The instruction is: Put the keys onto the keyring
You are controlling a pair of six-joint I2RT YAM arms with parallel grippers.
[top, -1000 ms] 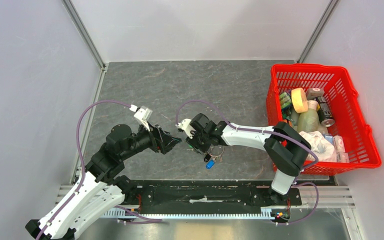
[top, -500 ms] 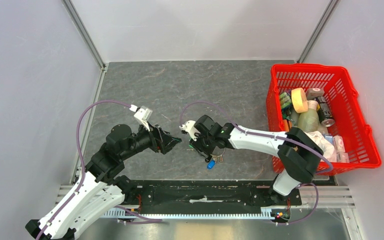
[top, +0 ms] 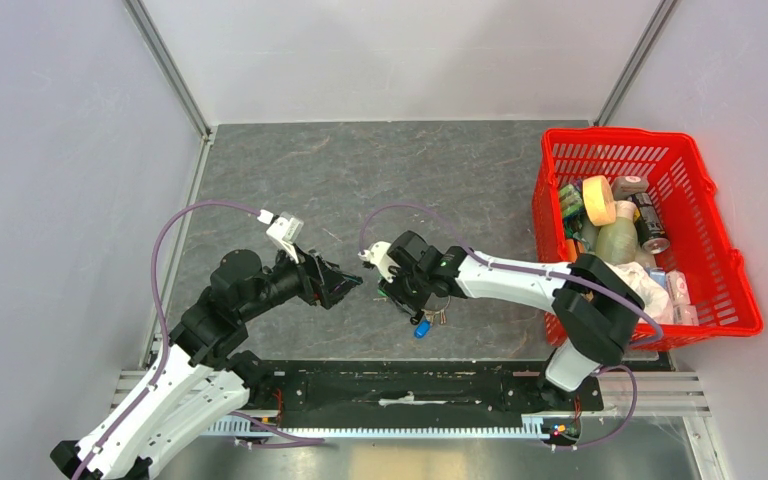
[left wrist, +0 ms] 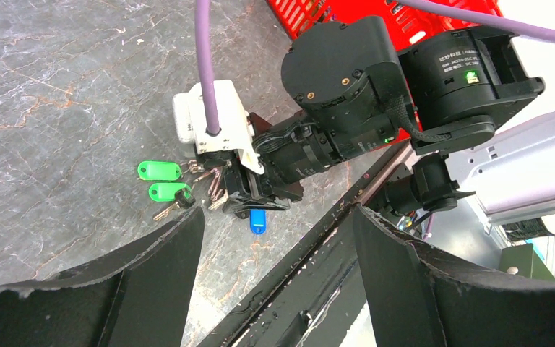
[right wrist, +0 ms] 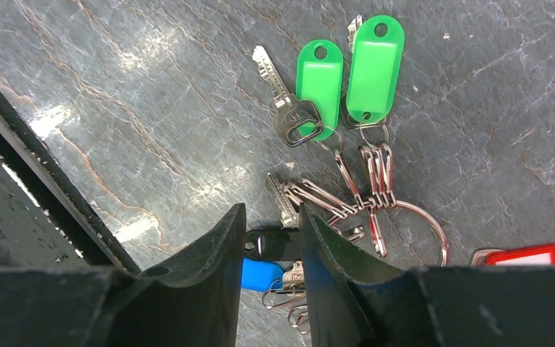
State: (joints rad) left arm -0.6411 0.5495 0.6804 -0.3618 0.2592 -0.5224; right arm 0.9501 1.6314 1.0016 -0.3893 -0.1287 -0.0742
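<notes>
The keys lie on the grey table between the arms. In the right wrist view two green keys (right wrist: 318, 79) (right wrist: 374, 69) lie at the top and a red key (right wrist: 527, 255) at the right edge, hooked through small loops to the silver keyring (right wrist: 423, 217). My right gripper (right wrist: 271, 217) is down on the table, part open over a black-headed key with a blue tag (right wrist: 260, 275). From above, the right gripper (top: 407, 298) covers the bunch and the blue tag (top: 421, 327) sticks out. My left gripper (top: 353, 284) is open and empty, just left of it.
A red basket (top: 615, 132) full of bottles, cans and packets stands at the right. A black rail (top: 410, 385) runs along the near table edge. The left wrist view shows the green keys (left wrist: 159, 170) and the blue tag (left wrist: 258, 220) under the right gripper.
My right gripper has shifted slightly nearer and higher over the keys, and its elbow has swung right. The left arm has barely moved.
</notes>
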